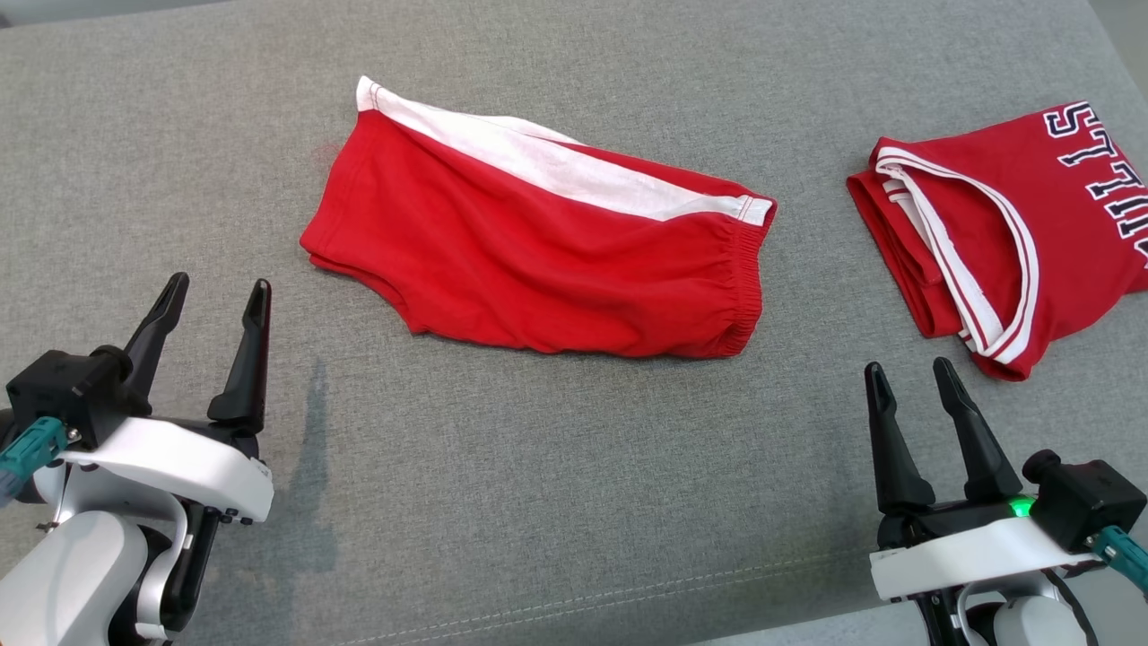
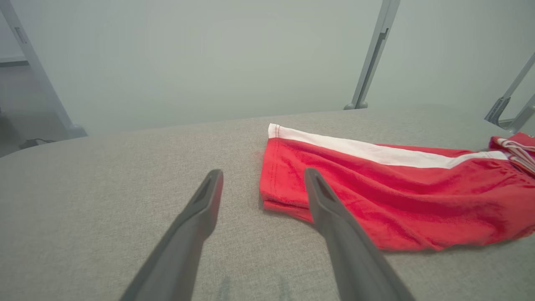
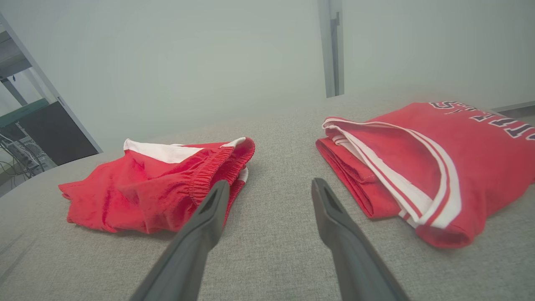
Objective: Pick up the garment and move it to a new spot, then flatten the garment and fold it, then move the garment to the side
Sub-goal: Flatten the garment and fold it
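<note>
A pair of red shorts (image 1: 538, 260) with a white side stripe lies flat, apparently doubled over, in the middle of the grey padded surface (image 1: 538, 484), its elastic waistband toward the right. My left gripper (image 1: 220, 285) is open at the lower left, short of the shorts' leg hem (image 2: 271, 175), holding nothing. At the lower right my right gripper (image 1: 908, 367) is open and empty, pointing at the gap between the shorts' waistband (image 3: 217, 171) and a folded red jersey (image 1: 1031, 224).
The folded red jersey (image 3: 418, 154), white-trimmed with dark lettering, lies at the right edge of the surface. A stitched seam (image 1: 628, 592) runs along the near edge. Metal frame posts (image 2: 372, 58) stand beyond the far edge, and shelving (image 3: 25, 121) at the far left.
</note>
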